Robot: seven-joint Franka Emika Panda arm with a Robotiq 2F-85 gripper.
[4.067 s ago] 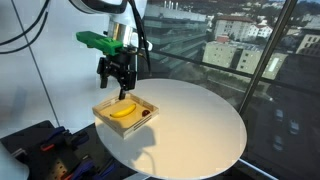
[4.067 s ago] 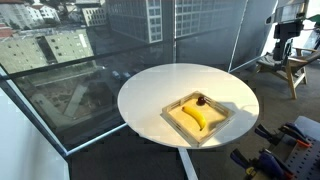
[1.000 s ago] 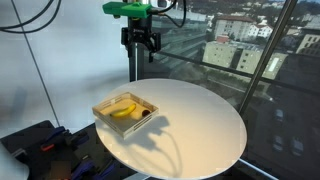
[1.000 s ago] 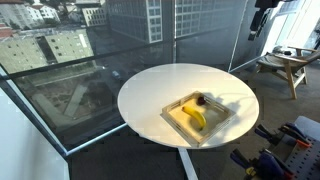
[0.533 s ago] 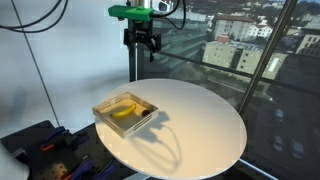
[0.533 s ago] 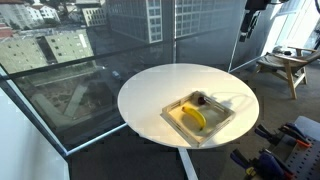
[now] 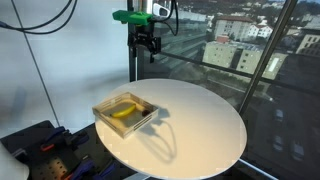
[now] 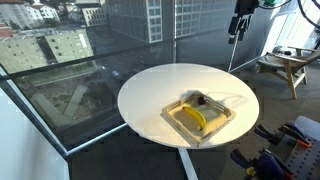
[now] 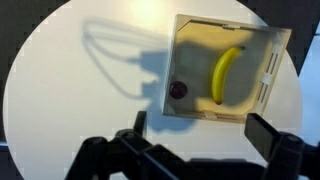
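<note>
Your gripper (image 7: 147, 46): high over the table (image 7: 205, 125), touching nothing.
Fingers (image 9: 264, 130): spread wide, empty.
Beneath you: tray (image 9: 270, 72) with banana (image 9: 226, 75).

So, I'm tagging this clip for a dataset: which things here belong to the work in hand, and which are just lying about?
In hand: end effector, open, empty, raised high; wooden tray; banana and dark round fruit inside it.
Lying about: round white table, which only carries the tray; gear on the robot's stand; wooden armchair by the window.
</note>
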